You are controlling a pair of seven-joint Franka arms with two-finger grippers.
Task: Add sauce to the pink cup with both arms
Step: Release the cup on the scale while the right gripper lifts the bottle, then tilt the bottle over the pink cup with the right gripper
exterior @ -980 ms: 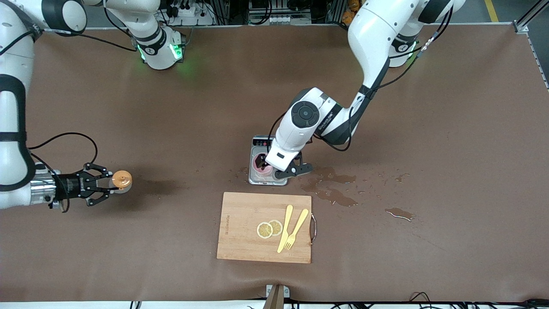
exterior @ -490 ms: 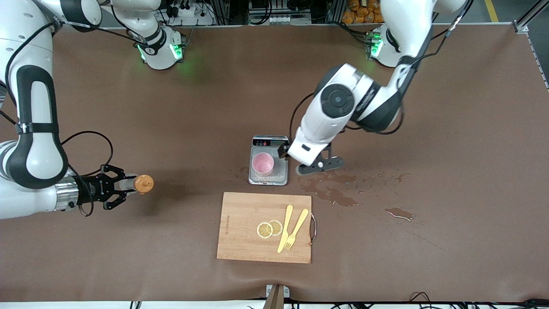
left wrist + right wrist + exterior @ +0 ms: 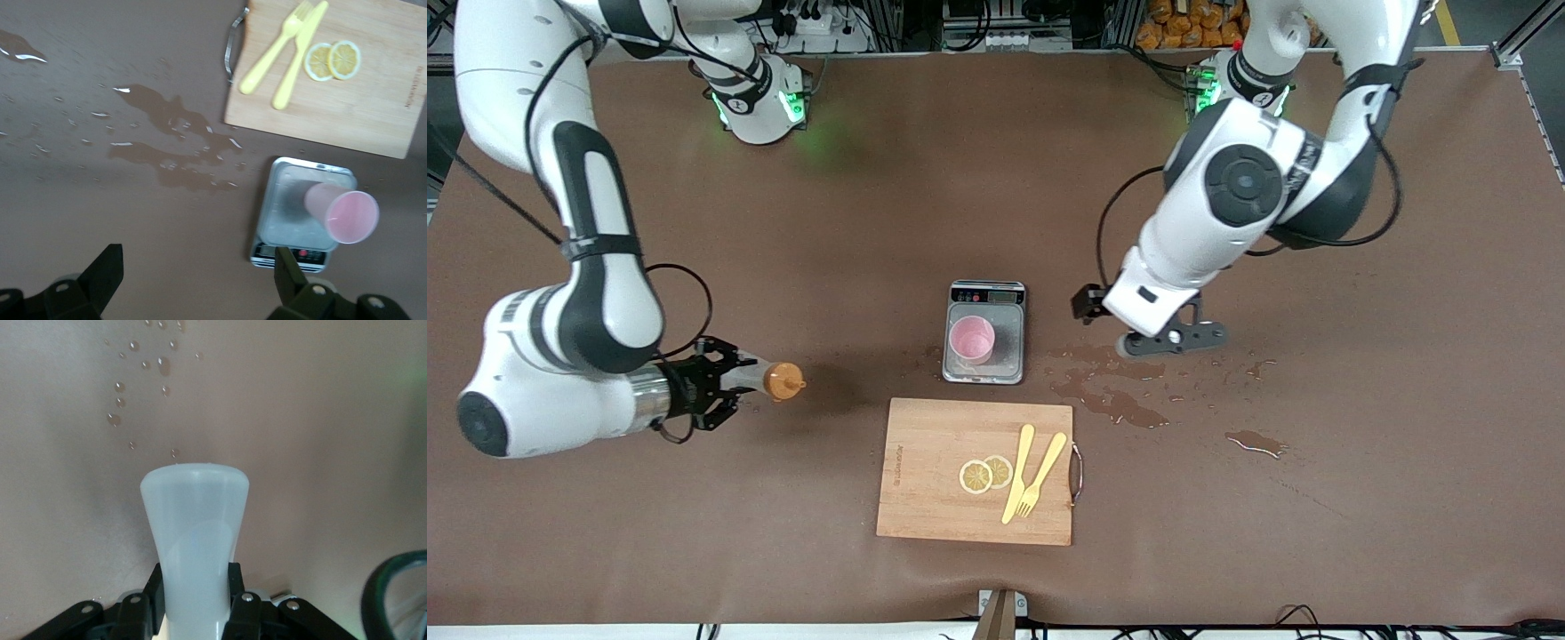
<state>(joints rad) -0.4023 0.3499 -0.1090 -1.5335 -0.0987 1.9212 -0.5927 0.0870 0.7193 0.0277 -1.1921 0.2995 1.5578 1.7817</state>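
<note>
The pink cup (image 3: 971, 338) stands upright on the grey scale (image 3: 1009, 352) at mid-table; in the left wrist view the pink cup (image 3: 343, 215) and the scale (image 3: 288, 200) show too. My left gripper (image 3: 1143, 322) hangs open and holds nothing, over the wet table beside the scale toward the left arm's end; its fingers (image 3: 107, 267) stand wide apart. My right gripper (image 3: 725, 384) is shut on the sauce (image 3: 775, 380), a whitish bottle held tilted, its orange cap pointing toward the scale. In the right wrist view the sauce (image 3: 195, 520) fills the space between the jaws of the right gripper (image 3: 195, 587).
A wooden cutting board (image 3: 925, 498) lies nearer to the front camera than the scale, with lemon slices (image 3: 984, 474) and a yellow knife and fork (image 3: 1033, 476) on it. Spilled liquid (image 3: 1112, 402) spreads over the table from the scale toward the left arm's end.
My left gripper has drawn away from the cup and scale toward the left arm's end, still open. My right arm has carried the sauce bottle closer to the scale.
</note>
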